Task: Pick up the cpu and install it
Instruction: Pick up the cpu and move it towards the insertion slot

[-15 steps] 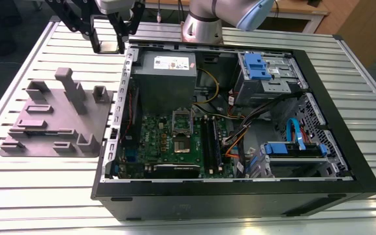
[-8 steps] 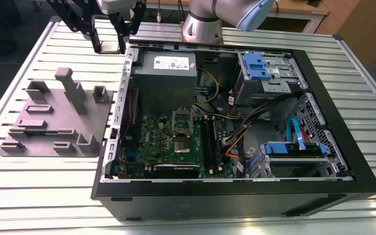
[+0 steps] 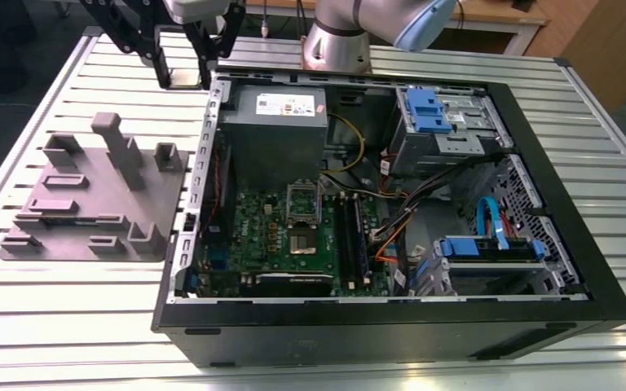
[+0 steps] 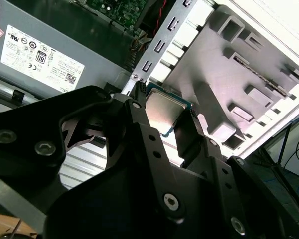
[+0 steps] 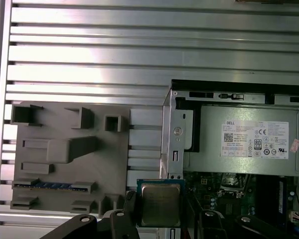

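The cpu (image 3: 186,78), a small square chip with a silvery top, hangs between the black fingers of my gripper (image 3: 188,75), which is shut on it. In the exterior view it is held above the table just outside the far left corner of the open computer case (image 3: 400,318). Both wrist views show the cpu (image 4: 164,112) (image 5: 160,204) clamped at its two edges by the fingers (image 4: 138,107) (image 5: 131,205). The motherboard (image 3: 280,244) lies inside the case, with its silver socket frame (image 3: 304,213) near the middle.
A grey moulded fixture (image 3: 95,195) with posts and slots sits on the slatted table (image 3: 324,362) at the exterior view's left of the case. The grey power supply (image 3: 275,122) fills the case's far left corner. Cables (image 3: 400,220) and blue drive bays (image 3: 433,110) crowd the right half.
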`<state>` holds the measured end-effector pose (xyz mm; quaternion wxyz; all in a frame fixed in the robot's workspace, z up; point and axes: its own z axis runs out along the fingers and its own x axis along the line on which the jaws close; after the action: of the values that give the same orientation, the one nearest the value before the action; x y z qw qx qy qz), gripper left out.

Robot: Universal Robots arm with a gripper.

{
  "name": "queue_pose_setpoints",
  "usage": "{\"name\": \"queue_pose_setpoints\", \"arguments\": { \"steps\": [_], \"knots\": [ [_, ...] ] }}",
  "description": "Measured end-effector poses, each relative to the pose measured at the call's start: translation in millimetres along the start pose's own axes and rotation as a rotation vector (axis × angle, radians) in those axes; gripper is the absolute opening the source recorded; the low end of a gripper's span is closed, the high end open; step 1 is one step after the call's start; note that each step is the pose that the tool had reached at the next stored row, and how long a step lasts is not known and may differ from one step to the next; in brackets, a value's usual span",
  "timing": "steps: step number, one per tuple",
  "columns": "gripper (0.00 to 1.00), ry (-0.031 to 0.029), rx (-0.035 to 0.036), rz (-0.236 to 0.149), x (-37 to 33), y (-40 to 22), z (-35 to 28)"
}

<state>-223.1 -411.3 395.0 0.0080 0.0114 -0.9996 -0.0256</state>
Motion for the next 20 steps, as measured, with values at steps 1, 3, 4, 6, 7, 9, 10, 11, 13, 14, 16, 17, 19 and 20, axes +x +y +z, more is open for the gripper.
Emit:
{"name": "queue_pose_setpoints", "arguments": {
  "steps": [1,3,4,6,7,9,10,11,13,14,16,17,19,20],
  "knots": [
    [0.47,0.0,0.0,0.0,-0.3,0.0,0.0],
    [0.47,0.0,0.0,0.0,-0.8,0.0,0.0],
    [0.47,0.0,0.0,0.0,-1.0,0.0,0.0],
    [0.47,0.0,0.0,0.0,-1.6,0.0,0.0],
    [0.47,0.0,0.0,0.0,-1.8,0.0,0.0],
    [0.47,0.0,0.0,0.0,-2.3,-0.1,0.0],
    [0.47,0.0001,0.0,0.0,-2.6,-0.1,-0.1],
    [0.47,0.0,0.0,0.0,-2.8,-0.1,0.0],
    [0.47,0.0,0.0,0.0,-3.4,-0.1,-0.1],
    [0.47,0.0,0.0,0.0,-3.6,-0.1,-0.1],
    [0.47,0.0,0.0,0.0,-4.1,-0.1,-0.1],
    [0.47,0.0,0.0,0.0,-4.4,-0.1,-0.1],
    [0.47,0.0,0.0,0.0,-4.9,-0.1,-0.1],
    [0.47,0.0,0.0,0.0,-5.2,-0.1,-0.1]
  ]
}}
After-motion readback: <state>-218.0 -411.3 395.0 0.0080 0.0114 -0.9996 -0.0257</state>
